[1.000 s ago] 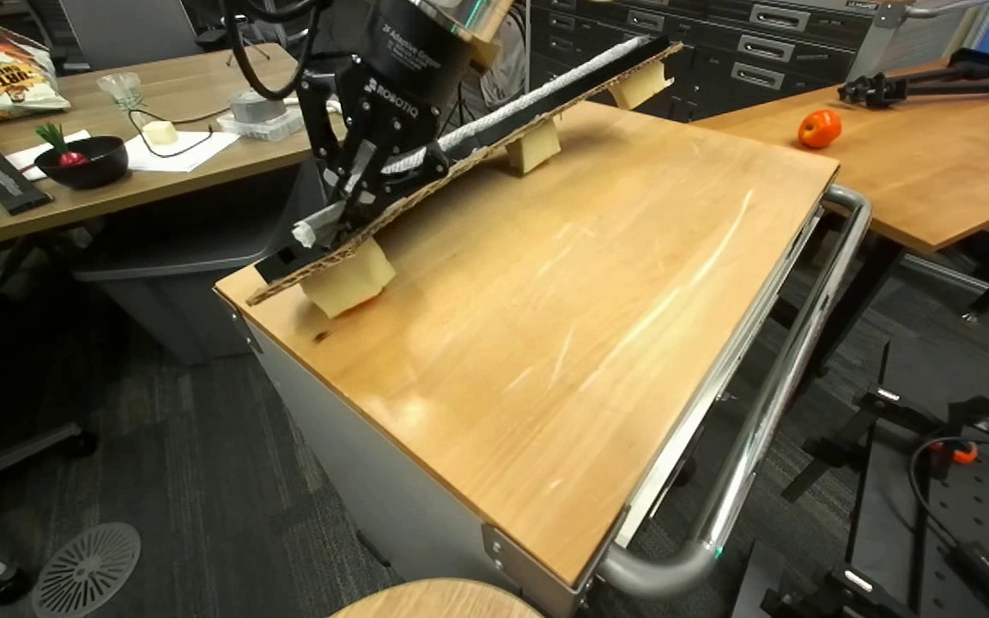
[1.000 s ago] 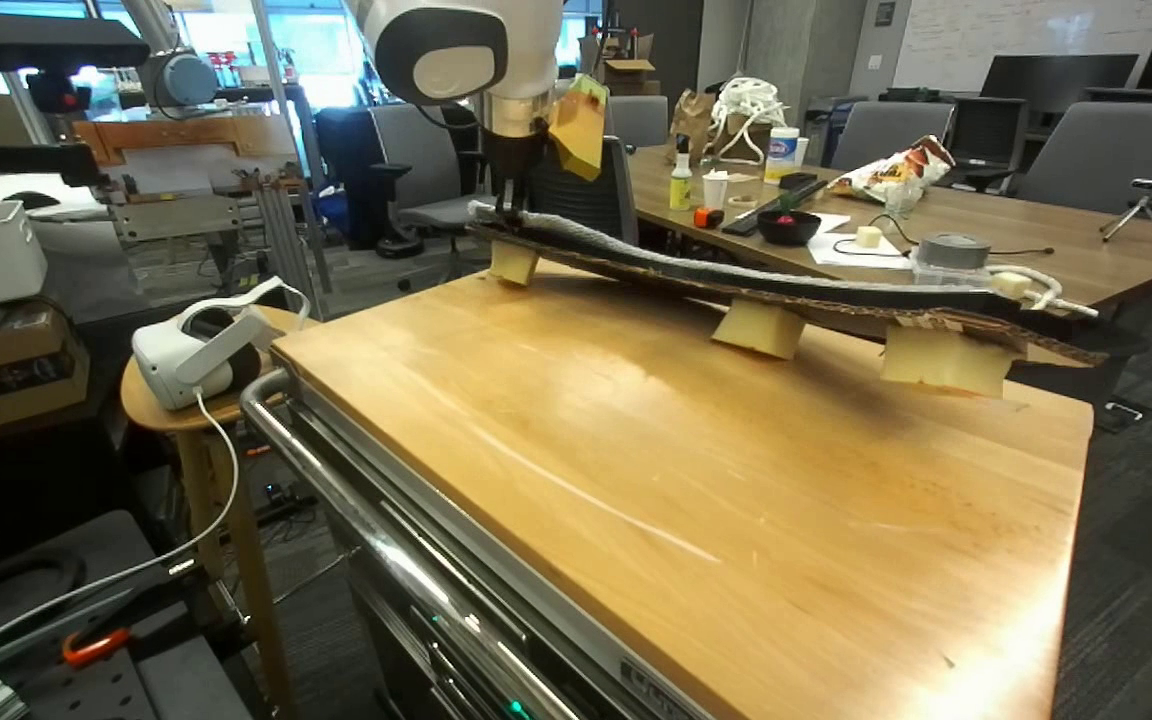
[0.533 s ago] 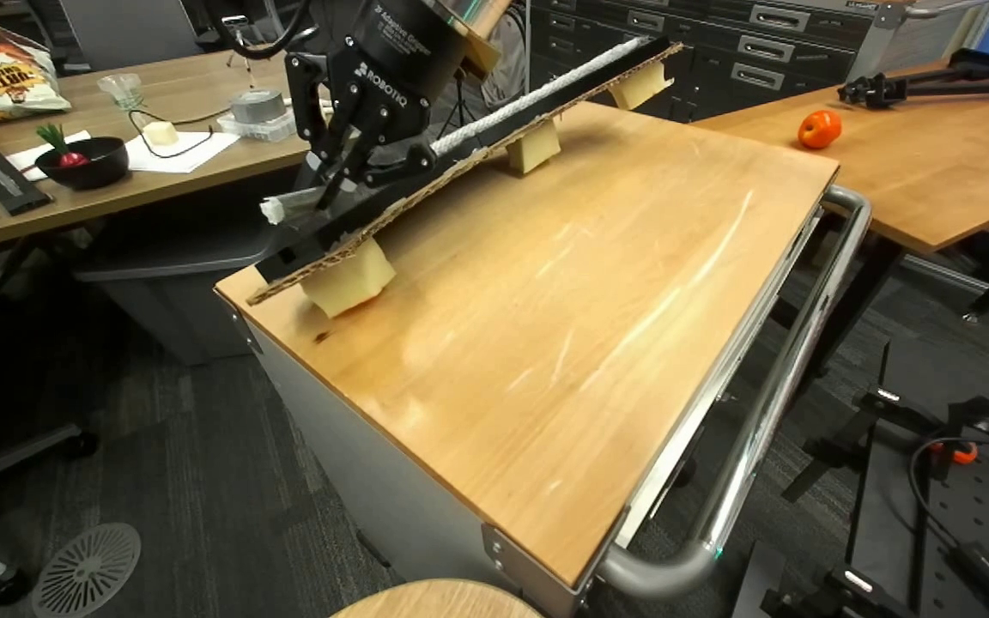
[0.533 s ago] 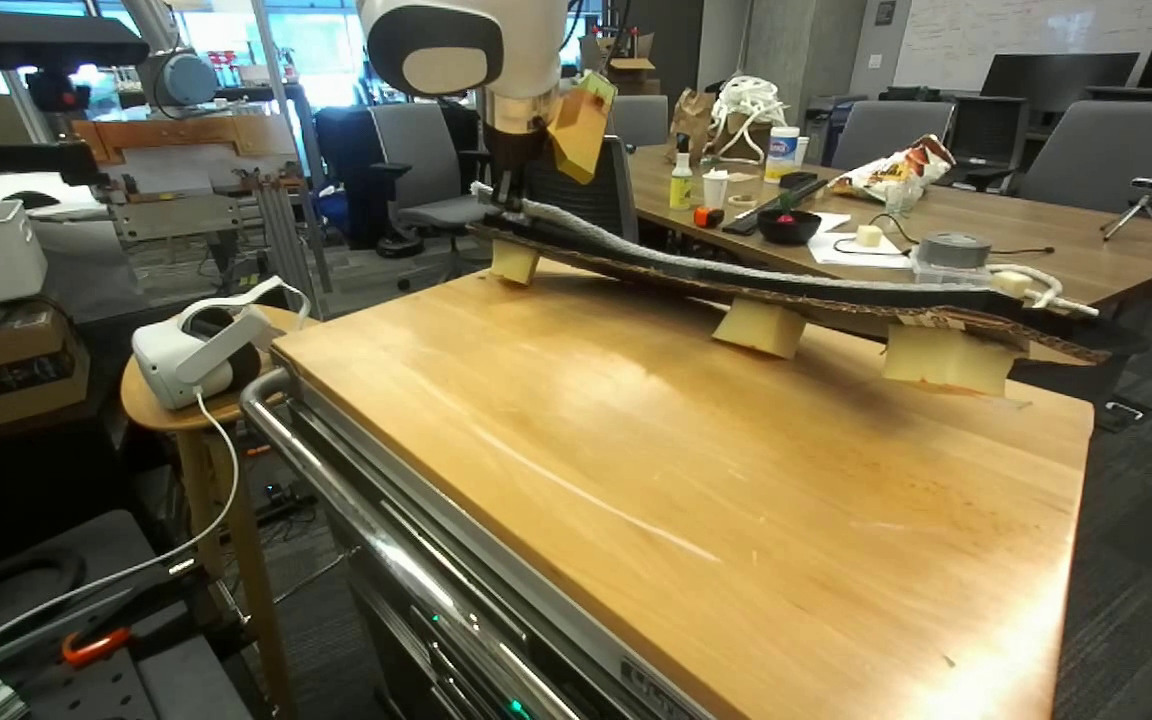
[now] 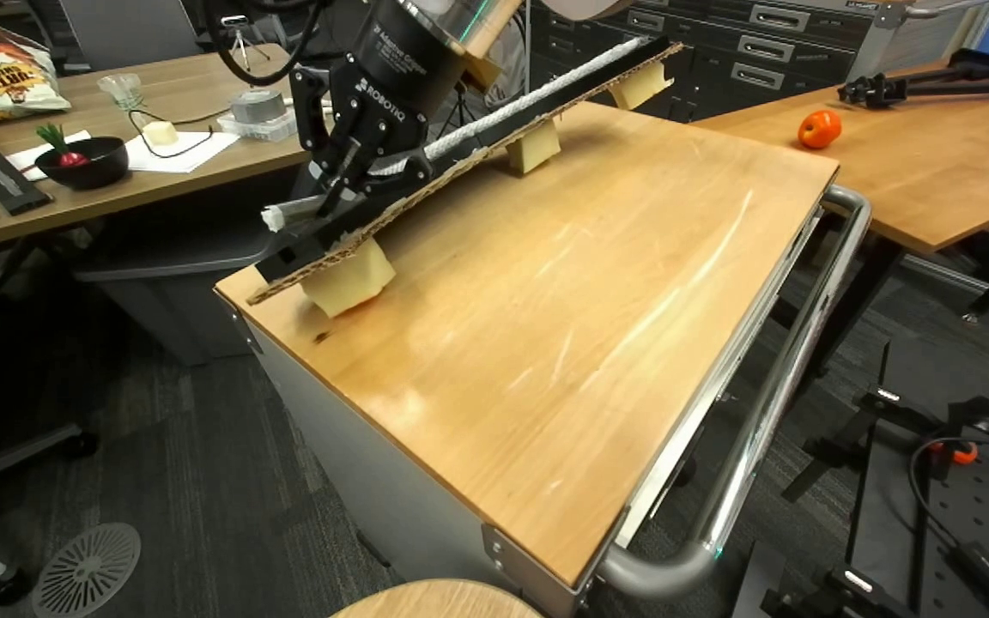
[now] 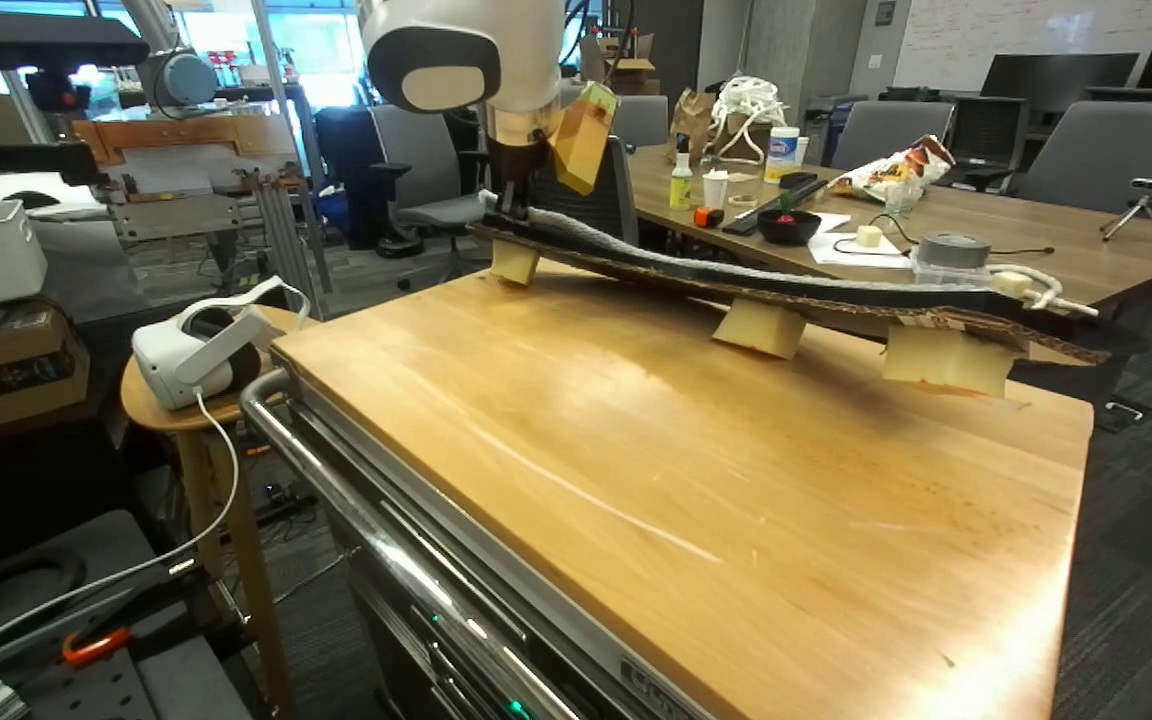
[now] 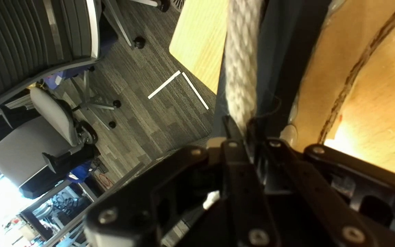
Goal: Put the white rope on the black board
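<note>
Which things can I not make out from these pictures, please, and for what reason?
White rope, gripped part: hidden by the fingers in the wrist view.
Panda arm, upper part: cut off by the top edge in both exterior views.
Whiteboard writing: too small in an exterior view.

arm (image 6: 531,60) hanging above — gripper (image 7: 243,133) pointing down, fingers (image 7: 232,154) nearly together

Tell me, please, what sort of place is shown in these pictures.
Most likely a robotics lab sharing an office-like room. A white robot arm is mounted for work, a VR headset lies nearby, and grey office chairs stand in the background.
</note>
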Robot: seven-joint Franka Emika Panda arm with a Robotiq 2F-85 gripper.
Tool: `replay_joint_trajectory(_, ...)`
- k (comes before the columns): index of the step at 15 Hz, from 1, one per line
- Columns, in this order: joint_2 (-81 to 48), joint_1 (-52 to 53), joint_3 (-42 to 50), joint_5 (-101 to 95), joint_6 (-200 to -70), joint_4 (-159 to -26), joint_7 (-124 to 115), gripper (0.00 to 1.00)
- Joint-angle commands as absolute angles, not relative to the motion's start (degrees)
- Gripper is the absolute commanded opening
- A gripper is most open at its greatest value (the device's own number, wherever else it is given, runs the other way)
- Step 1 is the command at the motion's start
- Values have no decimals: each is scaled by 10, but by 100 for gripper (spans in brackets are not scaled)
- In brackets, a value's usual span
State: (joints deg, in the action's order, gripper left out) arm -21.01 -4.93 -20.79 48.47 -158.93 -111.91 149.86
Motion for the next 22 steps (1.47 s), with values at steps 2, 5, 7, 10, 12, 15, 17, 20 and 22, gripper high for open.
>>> replay_joint_trajectory(2, -237, -16, -185, 430, -1608, -1091, 1452, 2)
replay_joint_trajectory(5, -240, 12, -157, 359, -1607, -1088, 1384, 2)
replay_joint_trajectory(7, -232, 24, -143, 303, -1606, -1099, 1323, 2)
replay_joint_trajectory(10, -218, 36, -132, 220, -1627, -1125, 1230, 2)
replay_joint_trajectory(12, -212, 41, -124, 170, -1638, -1144, 1174, 2)
replay_joint_trajectory(15, -205, 25, -133, 137, -1638, -1168, 1113, 2)
replay_joint_trajectory(17, -195, 14, -141, 134, -1648, -1191, 1088, 2)
replay_joint_trajectory(20, -173, 13, -140, 170, -1671, -1231, 1096, 2)
replay_joint_trajectory(22, -163, 8, -149, 191, -1680, -1248, 1103, 2)
